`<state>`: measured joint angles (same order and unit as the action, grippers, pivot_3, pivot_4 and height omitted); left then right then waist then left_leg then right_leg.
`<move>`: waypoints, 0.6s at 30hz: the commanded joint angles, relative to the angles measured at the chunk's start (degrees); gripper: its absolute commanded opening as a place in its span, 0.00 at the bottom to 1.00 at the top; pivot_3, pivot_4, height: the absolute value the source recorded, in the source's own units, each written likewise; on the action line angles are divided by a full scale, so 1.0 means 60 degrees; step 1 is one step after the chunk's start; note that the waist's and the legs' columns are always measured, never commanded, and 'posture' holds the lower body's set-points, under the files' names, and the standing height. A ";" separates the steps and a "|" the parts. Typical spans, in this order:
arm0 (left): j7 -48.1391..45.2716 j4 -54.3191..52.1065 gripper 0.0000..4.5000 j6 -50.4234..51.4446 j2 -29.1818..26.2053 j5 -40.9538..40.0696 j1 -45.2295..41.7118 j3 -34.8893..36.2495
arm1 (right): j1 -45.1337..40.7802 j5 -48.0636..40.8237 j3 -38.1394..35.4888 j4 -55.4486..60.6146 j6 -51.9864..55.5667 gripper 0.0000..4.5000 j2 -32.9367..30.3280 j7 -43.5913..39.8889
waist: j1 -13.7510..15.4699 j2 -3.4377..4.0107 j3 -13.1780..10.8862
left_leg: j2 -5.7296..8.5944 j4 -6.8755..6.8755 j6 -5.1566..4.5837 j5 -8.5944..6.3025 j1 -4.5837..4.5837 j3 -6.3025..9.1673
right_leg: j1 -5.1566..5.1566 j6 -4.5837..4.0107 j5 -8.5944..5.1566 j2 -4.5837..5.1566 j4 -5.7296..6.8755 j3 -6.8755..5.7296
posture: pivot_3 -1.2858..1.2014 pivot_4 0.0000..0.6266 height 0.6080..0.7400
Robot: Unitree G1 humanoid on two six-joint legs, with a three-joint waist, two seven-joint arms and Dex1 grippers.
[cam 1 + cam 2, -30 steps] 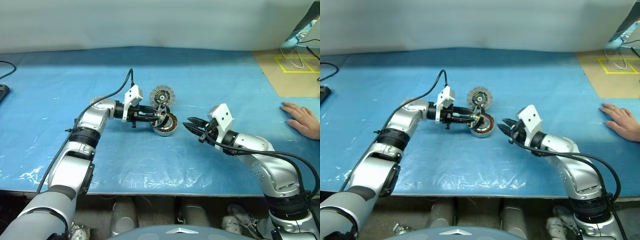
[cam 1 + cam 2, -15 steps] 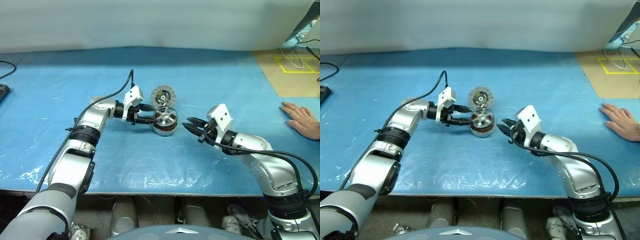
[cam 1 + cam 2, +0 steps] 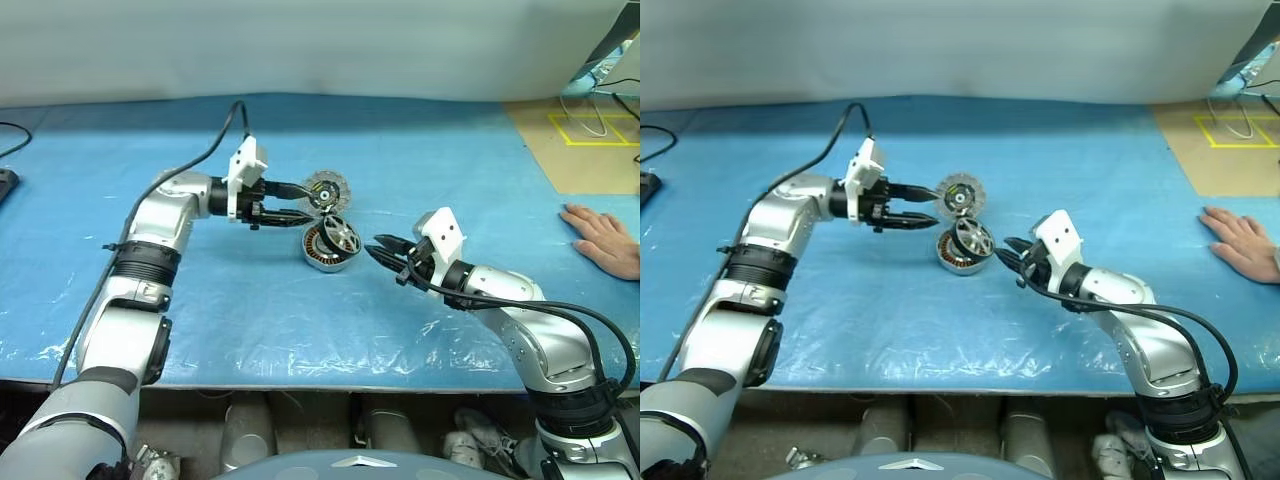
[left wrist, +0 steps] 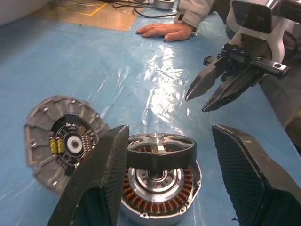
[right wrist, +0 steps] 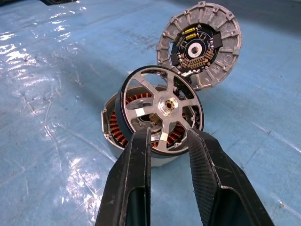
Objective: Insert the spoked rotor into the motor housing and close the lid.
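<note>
The spoked rotor (image 3: 340,237) is seen tilted, propped in the motor housing (image 3: 322,250) rather than seated. The left claw (image 3: 297,200), spread wide and empty, is hung at its 10 o'clock; the right claw (image 3: 383,250), narrow and empty, is pointed from 3 o'clock, nearer

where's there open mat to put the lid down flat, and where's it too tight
Free: the blue mat nearer the robot than the motor housing, and the wide stretch beyond the left gripper. Crowded: the middle, where lid, spoked rotor and right gripper cluster; a person's hand rests at the right edge.
</note>
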<state>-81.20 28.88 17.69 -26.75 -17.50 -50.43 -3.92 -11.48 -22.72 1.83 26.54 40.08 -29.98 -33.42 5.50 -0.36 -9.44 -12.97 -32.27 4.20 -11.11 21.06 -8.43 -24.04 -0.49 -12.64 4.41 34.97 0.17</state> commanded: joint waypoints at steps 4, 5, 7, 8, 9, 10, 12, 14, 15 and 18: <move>-0.0127 -0.0383 0.65 -0.0771 -0.0546 0.0325 0.0478 -0.0179 | -0.1326 -0.0003 -0.0040 -0.0639 -0.0351 0.27 -0.0112 -0.0459 | -0.0030 0.0002 0.0001 | -0.0001 -0.0006 0.0000 0.0000 -0.0005 -0.0002 | 0.0000 -0.0001 -0.0001 0.0000 0.0000 0.0004 | 0.52 0.24 1.00; -0.0098 -0.0416 0.65 -0.0913 -0.0585 0.0400 0.0578 -0.0230 | -0.1517 0.0087 0.0050 -0.0864 -0.0448 0.27 -0.0242 -0.0656 | -0.0018 0.0002 0.0001 | -0.0003 -0.0005 0.0000 0.0000 -0.0004 -0.0002 | 0.0000 -0.0001 -0.0001 -0.0001 0.0004 0.0002 | 0.52 0.24 1.00; 0.0002 -0.0524 0.65 -0.1125 -0.0604 0.0482 0.0750 -0.0263 | -0.1897 0.0290 0.0285 -0.1309 -0.0696 0.27 -0.0555 -0.1131 | -0.0002 0.0002 0.0001 | -0.0004 -0.0006 0.0000 0.0000 0.0000 -0.0001 | 0.0000 -0.0001 0.0000 -0.0001 0.0011 -0.0002 | 0.52 0.24 1.00; 0.0074 -0.0626 0.66 -0.1213 -0.0606 0.0492 0.0870 -0.0240 | -0.2106 0.0426 0.0402 -0.1565 -0.0859 0.31 -0.0699 -0.1344 | 0.0006 0.0002 0.0001 | -0.0004 -0.0006 0.0000 0.0000 0.0008 0.0000 | -0.0001 -0.0001 0.0000 0.0000 0.0009 -0.0006 | 0.52 0.24 1.00; 0.0111 -0.0728 0.66 -0.1185 -0.0600 0.0428 0.0974 -0.0192 | -0.2292 0.0479 0.0453 -0.1804 -0.0953 0.35 -0.0774 -0.1517 | 0.0003 0.0002 0.0001 | -0.0003 -0.0008 0.0000 0.0000 0.0012 0.0000 | -0.0001 -0.0001 0.0000 0.0000 0.0010 -0.0007 | 0.52 0.24 1.00; 0.0120 -0.0885 0.66 -0.1189 -0.0609 0.0356 0.1118 -0.0150 | -0.2487 0.0496 0.0501 -0.2052 -0.1025 0.40 -0.0850 -0.1717 | 0.0003 0.0002 0.0001 | -0.0001 -0.0009 0.0000 0.0000 0.0012 0.0000 | -0.0001 -0.0001 0.0000 0.0001 0.0010 -0.0007 | 0.52 0.24 1.00; 0.0097 -0.1209 0.66 -0.1070 -0.0630 0.0232 0.1346 -0.0132 | -0.2773 0.0390 0.0560 -0.2428 -0.1047 0.46 -0.0952 -0.2160 | -0.0006 0.0002 0.0001 | -0.0004 -0.0010 0.0000 0.0000 0.0013 0.0001 | -0.0001 -0.0001 0.0000 0.0000 0.0014 -0.0008 | 0.52 0.24 1.00; 0.0192 -0.1676 0.66 -0.0767 -0.0600 0.0091 0.1595 -0.0131 | -0.3078 0.0261 0.0616 -0.2835 -0.1019 0.46 -0.0983 -0.2620 | -0.0007 0.0002 0.0001 | -0.0007 -0.0010 -0.0001 0.0000 0.0012 0.0001 | -0.0002 -0.0003 -0.0002 -0.0001 0.0021 -0.0008 | 0.52 0.24 1.00; 0.0269 -0.1866 0.66 -0.0689 -0.0581 0.0063 0.1710 -0.0142 | -0.3257 0.0232 0.0637 -0.3083 -0.0986 0.46 -0.0934 -0.2764 | -0.0009 0.0002 0.0001 | -0.0008 -0.0012 -0.0001 0.0000 0.0009 0.0001 | -0.0002 -0.0004 -0.0002 -0.0001 0.0024 -0.0006 | 0.52 0.24 1.00; 0.0502 -0.2291 0.66 -0.0508 -0.0560 0.0026 0.1998 -0.0171 | -0.3760 -0.0092 0.0652 -0.3916 -0.0482 0.46 -0.0670 -0.3229 | -0.0040 0.0002 0.0001 | -0.0009 -0.0033 -0.0001 0.0000 0.0010 0.0000 | -0.0008 -0.0024 -0.0014 0.0000 0.0053 -0.0003 | 0.52 0.24 1.00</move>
<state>-78.95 17.92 14.09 -29.82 -16.37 -38.63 -5.54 -32.49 -21.34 5.96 3.79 36.26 -34.44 -51.06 5.26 -0.35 -9.44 -13.04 -32.53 4.18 -11.11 21.10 -8.43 -24.11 -0.74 -12.79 4.41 35.37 0.16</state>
